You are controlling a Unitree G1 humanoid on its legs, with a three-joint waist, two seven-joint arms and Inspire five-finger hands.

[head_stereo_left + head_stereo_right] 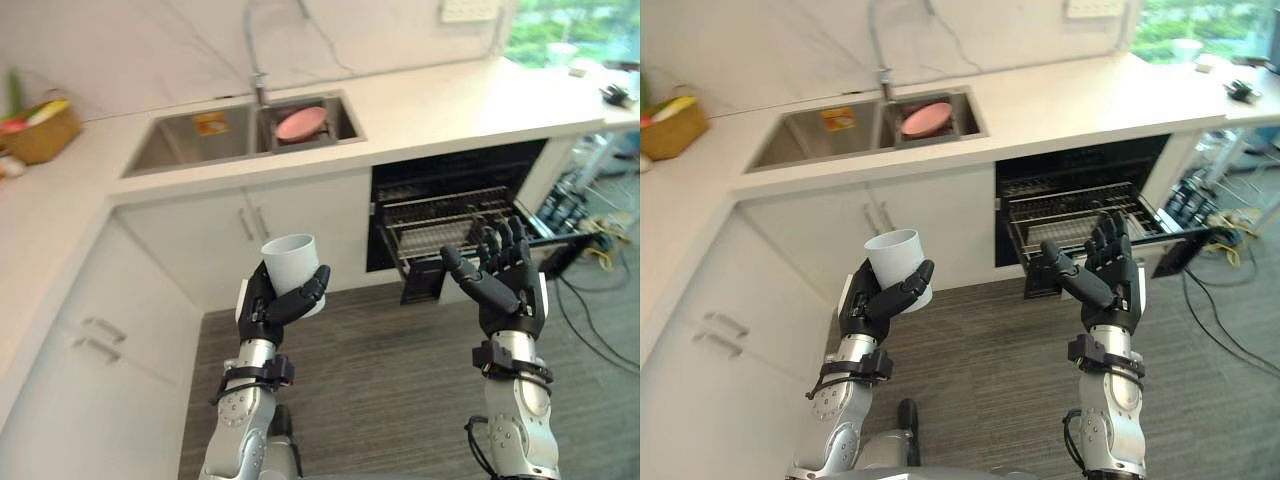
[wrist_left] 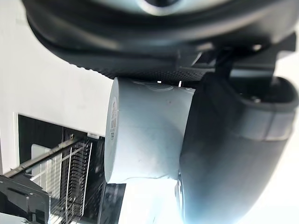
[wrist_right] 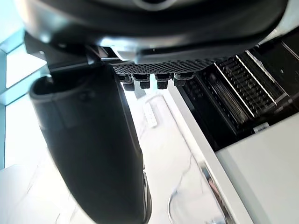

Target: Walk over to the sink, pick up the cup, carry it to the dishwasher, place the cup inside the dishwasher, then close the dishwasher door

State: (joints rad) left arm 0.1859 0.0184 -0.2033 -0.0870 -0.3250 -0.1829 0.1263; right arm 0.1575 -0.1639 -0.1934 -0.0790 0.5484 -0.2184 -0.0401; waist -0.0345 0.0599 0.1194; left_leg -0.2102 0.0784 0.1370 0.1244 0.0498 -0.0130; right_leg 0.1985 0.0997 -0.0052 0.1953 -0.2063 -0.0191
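Note:
My left hand (image 1: 270, 305) is shut on a white cup (image 1: 292, 268), held upright in the air in front of the white cabinets; the same cup (image 2: 145, 135) shows up close between thumb and fingers in the left wrist view. My right hand (image 1: 505, 280) is raised and open, fingers straight, holding nothing, just in front of the open dishwasher (image 1: 455, 215). The dishwasher's wire rack (image 1: 450, 232) is pulled out over the lowered door. The steel sink (image 1: 245, 128) lies further back in the white counter.
A pink bowl (image 1: 300, 123) lies in the sink's right basin under the tap (image 1: 258, 90). A basket of fruit (image 1: 38, 125) stands on the counter at the left. White cabinets line the left side. Cables lie on the floor at the right (image 1: 600, 250).

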